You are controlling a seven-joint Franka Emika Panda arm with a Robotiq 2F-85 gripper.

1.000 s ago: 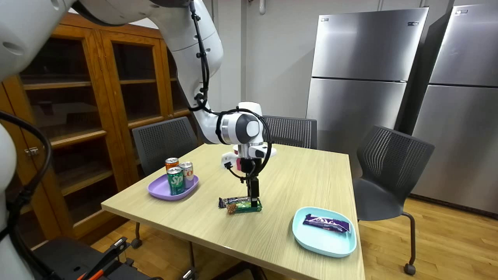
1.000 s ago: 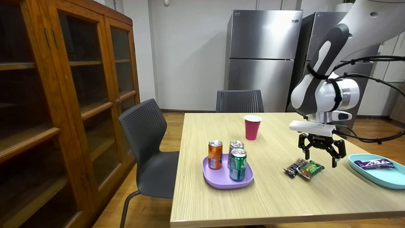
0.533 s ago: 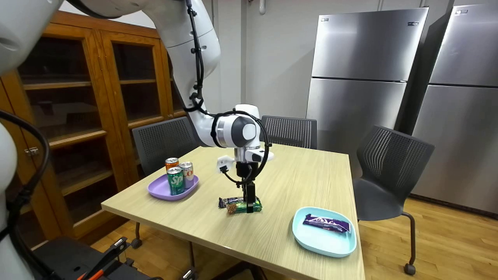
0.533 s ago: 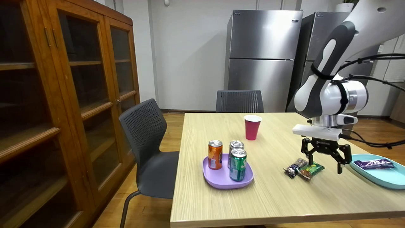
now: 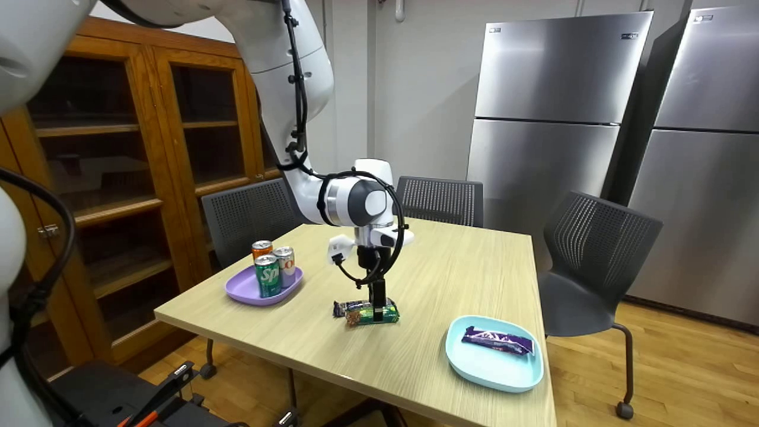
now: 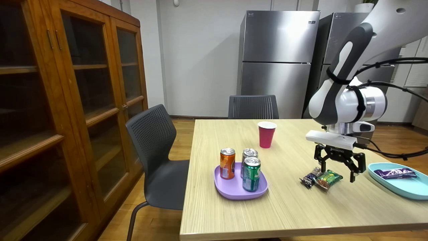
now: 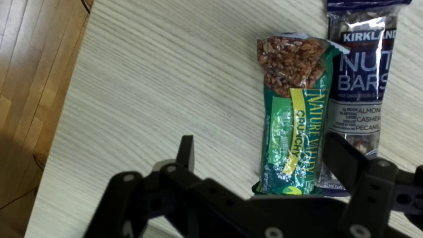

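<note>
Got the gripper [image 7: 259,138] hanging low with jaws spread wide — straddling the green Nature Valley bar [image 7: 295,132], flat on the table [image 5: 403,362], right up against the Kirkland nut bar [image 7: 360,79]. Can't tell about actual contact, tbh — also seeing a purple-wrapped bar [image 5: 498,341] on the teal tray [image 5: 483,370].

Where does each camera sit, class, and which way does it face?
Exterior view: beside the arm, facing steel refrigerators; much of the arm shows.
Exterior view: beside the table, facing a pink cup; forearm and gripper show.
Wrist view: wrist-mounted, facing down at a Nature Valley bar and Kirkland nut bar; spread fingers show.
Both exterior views share the Sprite can.
</note>
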